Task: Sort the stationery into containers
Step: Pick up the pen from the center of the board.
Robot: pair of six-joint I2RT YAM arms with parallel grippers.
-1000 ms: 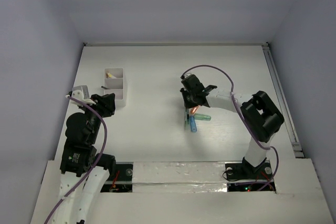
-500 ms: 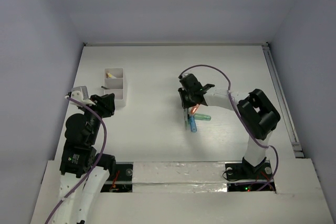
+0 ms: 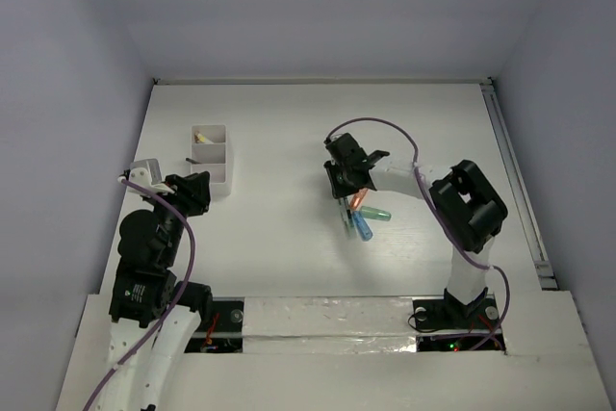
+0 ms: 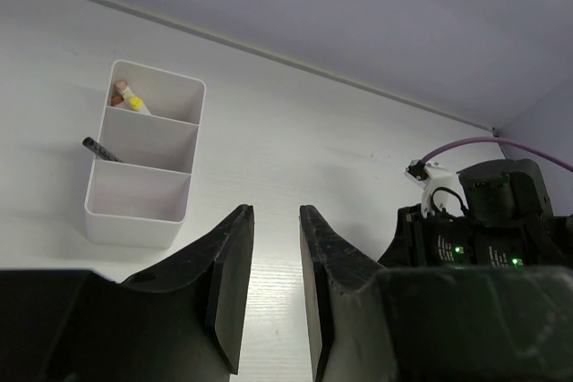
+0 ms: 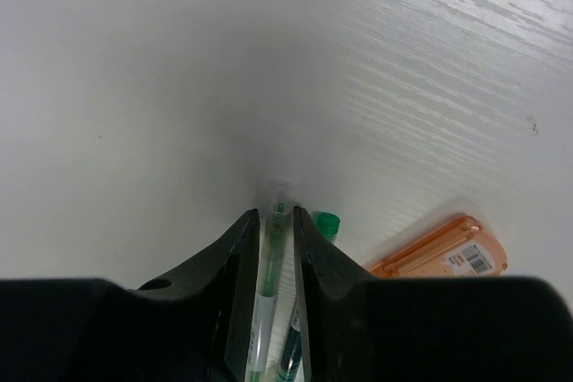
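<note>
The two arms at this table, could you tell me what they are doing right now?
The right gripper is down on the loose stationery pile mid-table, its fingers slightly open around a slim green pen beside an orange marker. The left gripper hovers empty, jaws slightly apart, near the white organizer, which already holds coloured-tip sticks in its far compartment and a dark pen in the middle one.

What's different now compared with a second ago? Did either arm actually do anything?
The right gripper slid slightly to the left, its elbow following. The blue marker in the pile under it swung from straight to slanted. The gripper is slightly open around a clear green pen. The left gripper, the white box and the items in it stayed put.
</note>
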